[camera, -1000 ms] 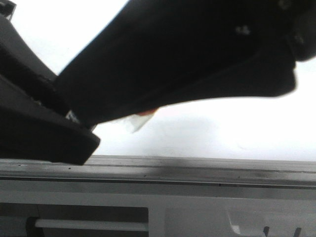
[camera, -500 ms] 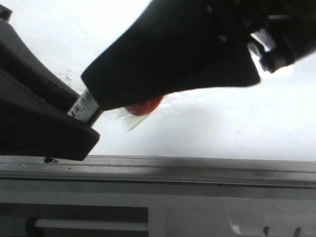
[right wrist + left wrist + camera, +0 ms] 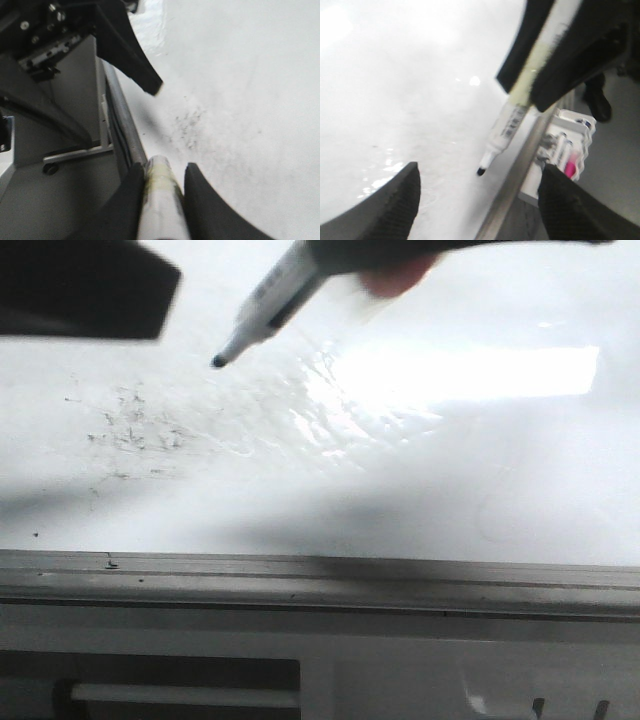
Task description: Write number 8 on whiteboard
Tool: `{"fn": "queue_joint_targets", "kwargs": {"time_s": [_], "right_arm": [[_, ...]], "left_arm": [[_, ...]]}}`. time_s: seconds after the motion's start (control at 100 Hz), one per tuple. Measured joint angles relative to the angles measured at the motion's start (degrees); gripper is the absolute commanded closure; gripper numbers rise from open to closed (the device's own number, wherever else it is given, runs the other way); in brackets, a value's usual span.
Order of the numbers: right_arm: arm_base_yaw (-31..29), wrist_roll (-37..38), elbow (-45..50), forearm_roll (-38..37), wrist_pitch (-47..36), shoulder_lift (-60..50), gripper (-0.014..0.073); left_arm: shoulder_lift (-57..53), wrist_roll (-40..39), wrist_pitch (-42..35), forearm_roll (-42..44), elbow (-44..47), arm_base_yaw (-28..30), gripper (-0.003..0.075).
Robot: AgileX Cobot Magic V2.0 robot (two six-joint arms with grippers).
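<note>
The whiteboard (image 3: 480, 490) is glossy white with a grey metal edge rail (image 3: 320, 580) along its near side. Only scattered black specks (image 3: 135, 425) show on it; no number 8 is in view. My right gripper (image 3: 165, 171) is shut on a white marker (image 3: 265, 308) whose black tip (image 3: 218, 361) hangs just over the board, above the specks. In the left wrist view the marker (image 3: 507, 125) points down beside the rail. My left gripper (image 3: 480, 172) is open and empty, its fingers (image 3: 395, 200) spread wide near the marker tip; it shows dark at the front view's top left (image 3: 85, 290).
A holder with spare markers, one pink (image 3: 570, 162), sits just past the rail. A grey frame (image 3: 60, 150) runs outside the board's edge. A bright glare patch (image 3: 470, 375) lies on the board's right half.
Both arms, which filled the front view low over the board, have risen to its top edge. The marker's tip is now seen, over the speckled patch.
</note>
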Motion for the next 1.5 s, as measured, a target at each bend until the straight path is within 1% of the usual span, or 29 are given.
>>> {"fn": "queue_joint_targets", "kwargs": {"time_s": [0.11,0.14,0.24,0.36,0.41,0.51,0.73,1.5], "right_arm": [[0.00,0.00,3.27,0.23,-4.76,-6.29,0.0637],[0.00,0.00,4.07,0.35,-5.82,-7.91,0.0637],[0.00,0.00,7.00,0.71,-8.79,-13.84,0.0637],[0.00,0.12,9.93,1.20,-10.21,-19.42,0.0637],[0.00,0.12,10.89,1.47,-10.36,-20.82,0.0638],[0.00,0.12,11.88,1.69,-10.57,-21.90,0.0638],[0.00,0.12,12.11,2.09,-10.70,-22.12,0.0638],[0.00,0.25,12.11,2.22,-11.32,-22.12,0.0638]], "left_arm": [[-6.41,-2.64,-6.40,-3.17,2.36,0.00,0.0335],[-8.08,-3.12,-8.13,-4.85,3.21,0.00,0.0346],[-14.20,-3.73,-14.53,-10.55,6.43,0.00,0.0421],[-20.75,-4.07,-19.03,-15.52,10.14,0.00,0.0549],[-22.79,-4.07,-19.41,-16.43,11.13,0.00,0.0622],[-25.57,-4.07,-19.42,-17.07,12.30,0.00,0.0741],[-26.27,-4.07,-17.22,-17.34,12.66,0.00,0.0741],[-26.40,-4.07,-17.09,-17.34,12.66,0.00,0.0741]]}}
